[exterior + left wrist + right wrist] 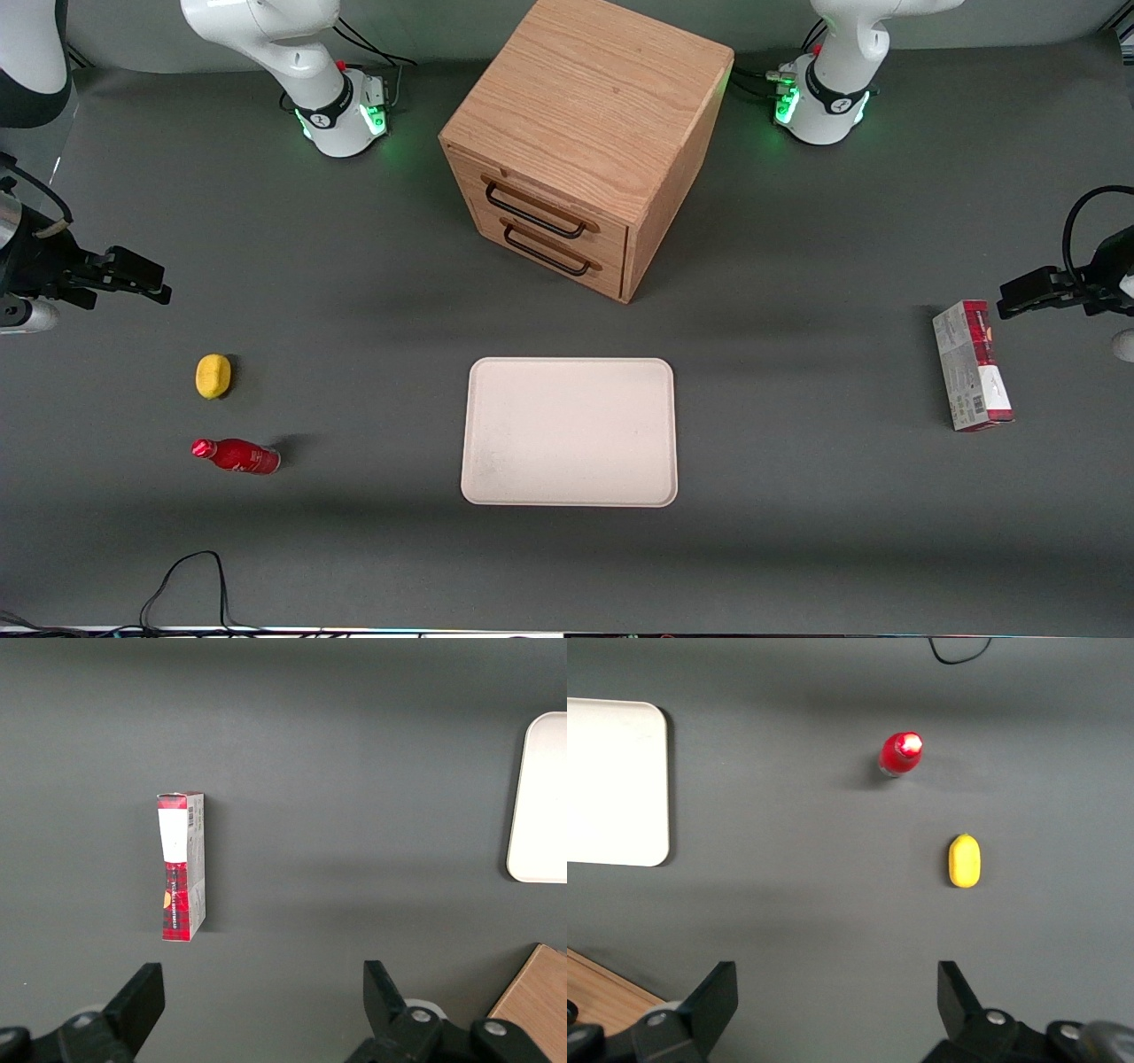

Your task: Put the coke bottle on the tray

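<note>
Even overhead light is flooding the scene, nothing dim. Wooden cabinet (580, 142) is casting a soft shadow on the grey table (797, 549) toward the parked arm's end. Coke bottle (236, 455) cap is glaring white in the right wrist view, tray (611, 780) is blowing out to near pure white there. Green LEDs are glowing at both arm bases. Gripper (837, 997) is hanging over the table, fingers apart, edges staying sharp

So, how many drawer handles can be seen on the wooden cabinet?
2: the upper handle and the lower handle directly under it, both on the cabinet front. The open pincer hangs above bare table.
</note>
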Robot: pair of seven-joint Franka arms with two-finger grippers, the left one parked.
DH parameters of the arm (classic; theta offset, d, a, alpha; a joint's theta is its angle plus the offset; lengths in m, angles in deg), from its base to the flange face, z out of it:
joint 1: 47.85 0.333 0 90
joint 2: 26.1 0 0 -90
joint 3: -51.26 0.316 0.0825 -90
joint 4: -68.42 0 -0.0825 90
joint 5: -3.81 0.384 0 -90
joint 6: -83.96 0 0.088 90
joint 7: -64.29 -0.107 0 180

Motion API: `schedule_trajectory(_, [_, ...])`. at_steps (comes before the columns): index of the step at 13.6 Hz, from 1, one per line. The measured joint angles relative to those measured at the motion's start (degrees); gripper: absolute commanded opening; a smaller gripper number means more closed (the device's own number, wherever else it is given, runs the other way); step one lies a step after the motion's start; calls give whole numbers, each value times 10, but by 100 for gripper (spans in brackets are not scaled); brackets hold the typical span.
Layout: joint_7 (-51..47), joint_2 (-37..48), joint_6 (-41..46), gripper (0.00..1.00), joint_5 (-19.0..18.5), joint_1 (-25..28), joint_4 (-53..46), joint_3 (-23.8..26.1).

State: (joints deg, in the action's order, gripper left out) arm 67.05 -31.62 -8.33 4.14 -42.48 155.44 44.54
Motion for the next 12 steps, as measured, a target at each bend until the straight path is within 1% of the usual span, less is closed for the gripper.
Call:
schedule_trajectory(2, [34,-16,-10,100,-1,-14,-10,-11])
schedule_trajectory(3, [57,-34,-13,100,-1,-30,-29,-14])
schedule_trajectory(6, [99,-116,-8,100,6,-70,-122,-15])
schedule_trajectory(10, [106,-243,47,100,12,-73,-300,-8])
schedule_trajectory(12, [106,-266,58,100,20,-72,-332,-6])
